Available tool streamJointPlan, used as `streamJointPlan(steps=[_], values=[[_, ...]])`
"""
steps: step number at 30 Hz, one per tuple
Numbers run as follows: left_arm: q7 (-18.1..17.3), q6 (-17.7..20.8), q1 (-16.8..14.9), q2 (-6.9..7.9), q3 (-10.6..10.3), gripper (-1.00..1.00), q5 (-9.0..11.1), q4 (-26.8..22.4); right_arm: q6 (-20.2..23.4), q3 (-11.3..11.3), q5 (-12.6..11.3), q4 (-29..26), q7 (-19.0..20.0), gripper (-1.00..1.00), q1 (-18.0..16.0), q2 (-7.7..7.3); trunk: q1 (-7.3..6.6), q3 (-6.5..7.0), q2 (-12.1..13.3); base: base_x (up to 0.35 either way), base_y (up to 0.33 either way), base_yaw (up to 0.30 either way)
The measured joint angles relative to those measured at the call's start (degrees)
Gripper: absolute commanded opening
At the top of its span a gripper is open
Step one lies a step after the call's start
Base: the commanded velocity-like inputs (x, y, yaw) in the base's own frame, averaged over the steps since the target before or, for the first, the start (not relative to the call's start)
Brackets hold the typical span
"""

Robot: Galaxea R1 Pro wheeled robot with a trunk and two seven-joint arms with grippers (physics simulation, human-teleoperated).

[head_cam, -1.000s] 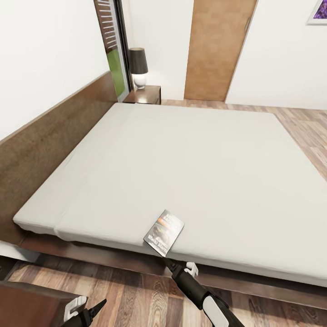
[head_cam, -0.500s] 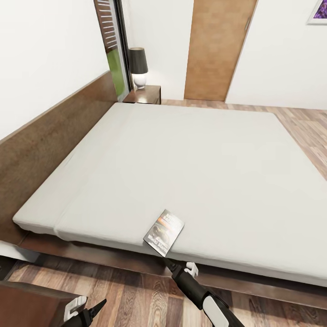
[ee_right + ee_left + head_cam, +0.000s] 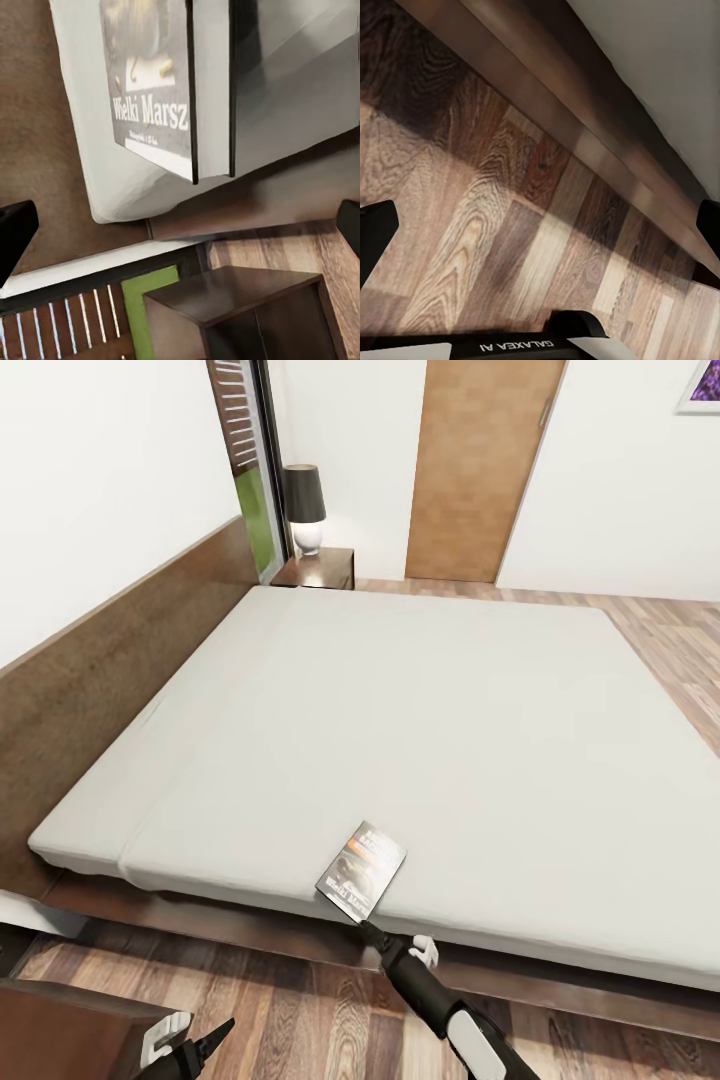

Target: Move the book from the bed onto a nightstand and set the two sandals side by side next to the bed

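1. The book [image 3: 361, 873] is laid flat at the near edge of the bed [image 3: 400, 700], lower centre of the frame, one corner overhanging, presumably for an edge grasp.
2. The right gripper [image 3: 366, 926] is positioned just below that corner; its fingers [image 3: 15, 232] are spread apart, holding nothing.
3. The left gripper [image 3: 205, 1046] is held low over the floor [image 3: 495, 225], fingers released.
4. A nightstand [image 3: 318, 570] is seen upper left, beneath a lamp [image 3: 304, 508].

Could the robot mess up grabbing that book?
Maybe. The book lies at the very edge of the bed, one corner past it, so a nudge from the right gripper could tip it onto the wood floor. It is also lying flat, so the open fingers might slide over it.
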Motion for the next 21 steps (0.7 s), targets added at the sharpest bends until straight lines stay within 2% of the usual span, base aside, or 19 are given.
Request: streamJointPlan(steps=[3,4,10,21], values=[[0.0,0.0,0.0,0.0,0.0,1.0,0.0,0.0,-0.01,0.0,-4.95,-0.05,-0.01,1.0,0.0,0.0,0.0,0.0,0.0,0.0,0.0,0.0],[0.0,0.0,0.0,0.0,0.0,1.0,0.0,0.0,-0.01,0.02,-5.67,-0.06,-0.01,1.0,0.0,0.0,0.0,0.0,0.0,0.0,0.0,0.0],[0.0,0.0,0.0,0.0,0.0,1.0,0.0,0.0,-0.02,0.05,-6.77,0.01,-0.01,1.0,0.0,0.0,0.0,0.0,0.0,0.0,0.0,0.0],[0.0,0.0,0.0,0.0,0.0,1.0,0.0,0.0,-0.02,0.1,-6.95,0.04,-0.01,1.0,0.0,0.0,0.0,0.0,0.0,0.0,0.0,0.0]])
